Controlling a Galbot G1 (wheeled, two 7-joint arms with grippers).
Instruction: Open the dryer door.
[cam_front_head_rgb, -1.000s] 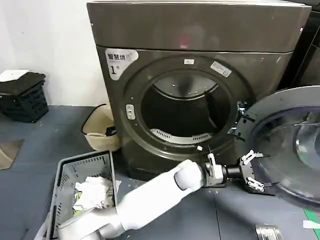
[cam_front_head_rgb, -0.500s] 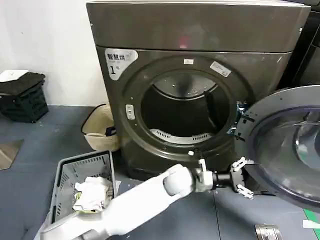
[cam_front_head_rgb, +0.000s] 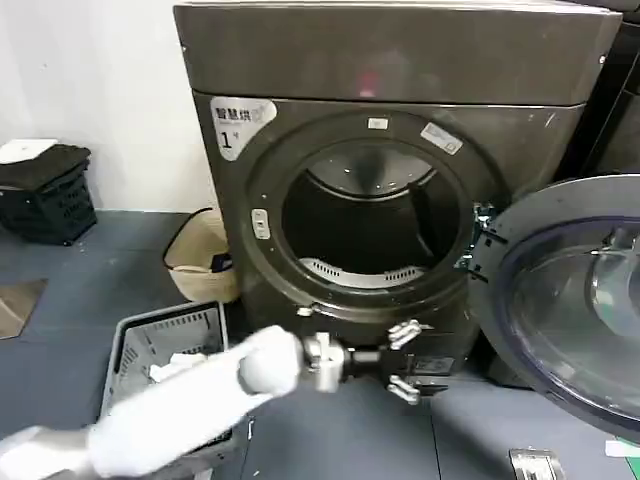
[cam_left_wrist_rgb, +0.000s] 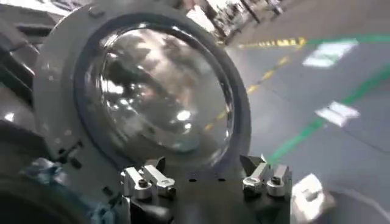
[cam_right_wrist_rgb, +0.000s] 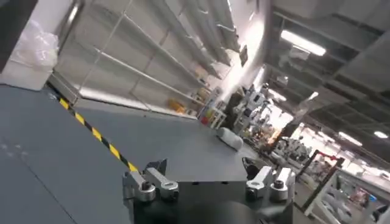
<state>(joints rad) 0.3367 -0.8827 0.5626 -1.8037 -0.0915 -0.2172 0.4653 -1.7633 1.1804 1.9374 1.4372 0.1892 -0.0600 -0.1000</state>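
A: Head view check: the left gripper (cam_front_head_rgb: 405, 362) has been pulled back from the dryer door (cam_front_head_rgb: 575, 300) since a second ago. It was right at the door's inner rim then; now it hangs low in front of the machine, well apart from the door, jaws spread and nothing held.

B: Door status?

A: Swung fully out to the right of the bronze-grey dryer (cam_front_head_rgb: 400, 60), drum opening (cam_front_head_rgb: 375, 225) exposed. In the left wrist view the dryer door (cam_left_wrist_rgb: 158, 91) is seen beyond the gripper (cam_left_wrist_rgb: 204, 179), untouched. Task is judged done; the arm is being retracted.

B: Right gripper?

A: Seen in the right wrist view (cam_right_wrist_rgb: 207, 182), jaws apart, empty, pointed off at the hall.

B: Surface, room?

A: No desk. Grey floor (cam_front_head_rgb: 90, 270) throughout. A grey basket (cam_front_head_rgb: 165, 345) with white cloth is placed near the left arm, a tan bag (cam_front_head_rgb: 200, 255) beside the dryer, a black crate (cam_front_head_rgb: 45, 195) by the white wall. Yellow-black floor tape (cam_right_wrist_rgb: 97, 137) and shelving are noted in the right wrist view.
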